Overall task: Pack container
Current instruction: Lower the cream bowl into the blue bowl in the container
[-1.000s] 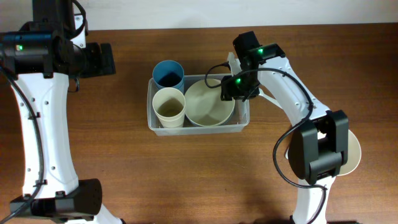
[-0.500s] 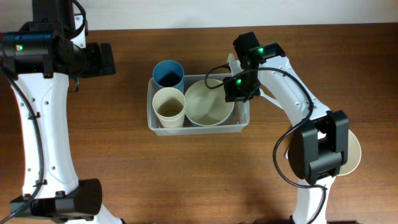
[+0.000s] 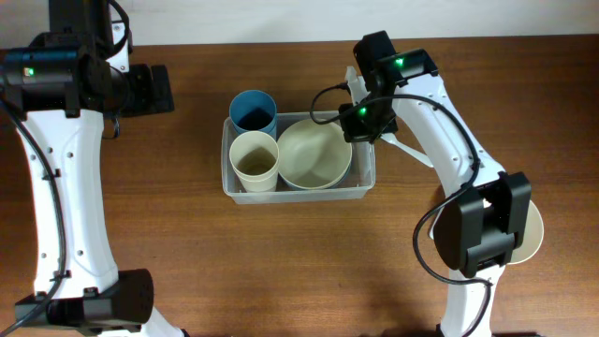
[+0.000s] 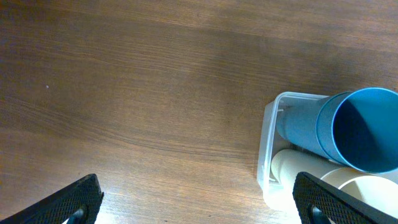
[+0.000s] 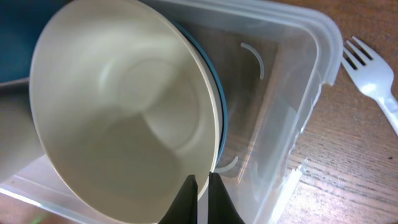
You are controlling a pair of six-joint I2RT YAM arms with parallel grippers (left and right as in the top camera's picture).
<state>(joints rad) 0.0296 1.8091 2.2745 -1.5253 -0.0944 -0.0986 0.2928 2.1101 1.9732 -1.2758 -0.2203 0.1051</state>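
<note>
The clear container sits mid-table and holds a blue cup, a cream cup and a cream bowl. My right gripper is at the bowl's far right rim. In the right wrist view it is shut on the rim of the tilted cream bowl, with a blue rim showing right behind it inside the container. My left gripper hovers open over bare table to the left. Its wrist view shows the gripper, the container's corner and the blue cup.
A white plastic fork lies on the table just beyond the container's right end. A round cream dish sits at the right, partly behind the right arm's base. Wooden tabletop surrounds the container.
The right gripper closed its fingers on the cream bowl's rim and shifted slightly toward the far side; the bowl tipped a little. The left arm has not moved.
</note>
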